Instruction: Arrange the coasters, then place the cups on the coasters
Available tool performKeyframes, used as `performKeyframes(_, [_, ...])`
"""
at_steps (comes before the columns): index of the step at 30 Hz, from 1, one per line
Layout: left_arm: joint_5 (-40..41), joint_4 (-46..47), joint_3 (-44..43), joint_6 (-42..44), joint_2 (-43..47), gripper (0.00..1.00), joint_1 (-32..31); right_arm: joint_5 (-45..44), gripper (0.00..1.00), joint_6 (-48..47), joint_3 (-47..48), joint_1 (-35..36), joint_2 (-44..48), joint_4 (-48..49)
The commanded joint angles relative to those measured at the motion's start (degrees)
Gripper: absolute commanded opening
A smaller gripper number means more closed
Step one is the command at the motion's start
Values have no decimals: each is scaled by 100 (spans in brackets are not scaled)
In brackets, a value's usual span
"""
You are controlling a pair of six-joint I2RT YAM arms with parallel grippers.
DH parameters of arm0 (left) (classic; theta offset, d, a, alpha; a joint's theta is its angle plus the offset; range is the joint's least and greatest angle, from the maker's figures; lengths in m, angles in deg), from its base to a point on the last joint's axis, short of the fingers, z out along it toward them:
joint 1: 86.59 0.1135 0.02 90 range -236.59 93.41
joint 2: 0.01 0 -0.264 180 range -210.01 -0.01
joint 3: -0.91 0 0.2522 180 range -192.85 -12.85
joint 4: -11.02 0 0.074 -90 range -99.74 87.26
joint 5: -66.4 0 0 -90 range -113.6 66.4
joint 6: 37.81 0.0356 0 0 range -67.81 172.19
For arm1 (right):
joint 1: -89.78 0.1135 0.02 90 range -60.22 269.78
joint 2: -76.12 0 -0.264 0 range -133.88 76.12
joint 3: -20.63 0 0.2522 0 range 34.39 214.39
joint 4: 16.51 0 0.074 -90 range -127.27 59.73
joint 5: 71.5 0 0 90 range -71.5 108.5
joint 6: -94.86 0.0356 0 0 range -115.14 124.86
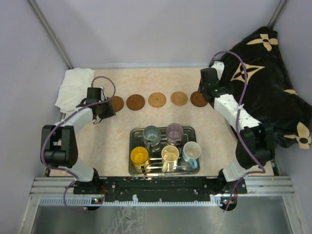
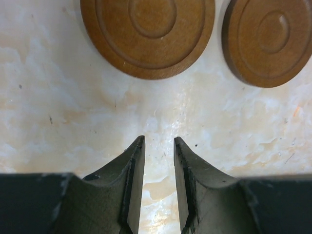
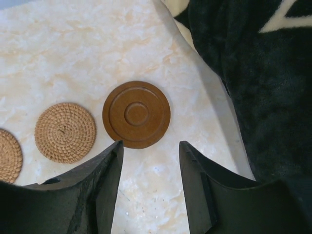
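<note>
On marbled tabletop (image 1: pixel 112 144), ringed wooden coaster (image 3: pixel 136 114), woven coaster (image 3: pixel 65 131), left hand (image 2: pixel 159 141) and right hand (image 3: pixel 151 145) spread.

The dark brown coaster (image 3: pixel 136 114) bears concentric rings; the woven coaster (image 3: pixel 65 132) is tan. The black cloth (image 3: pixel 263 107) carries cream flowers.

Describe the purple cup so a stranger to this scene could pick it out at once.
Find the metal tray in the middle of the table. Five cups stand in it, two in the far row and three in the near row. The purple cup is the far row's right-hand one, beside the grey cup, and the only purple one.
</note>
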Motion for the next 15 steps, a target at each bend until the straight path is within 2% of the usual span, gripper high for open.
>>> performKeyframes(1, [10,113,201,-1,-37,36,-21,-105,48,74,-164,113,578,91])
performKeyframes(5, [-27,303,306,-13,-215,36,-53,-128,41,95,-283,125,921,47])
performKeyframes(15, [96,369,229,-72,-494,36,-136,-158,39,171,-553,132,1377,-6])
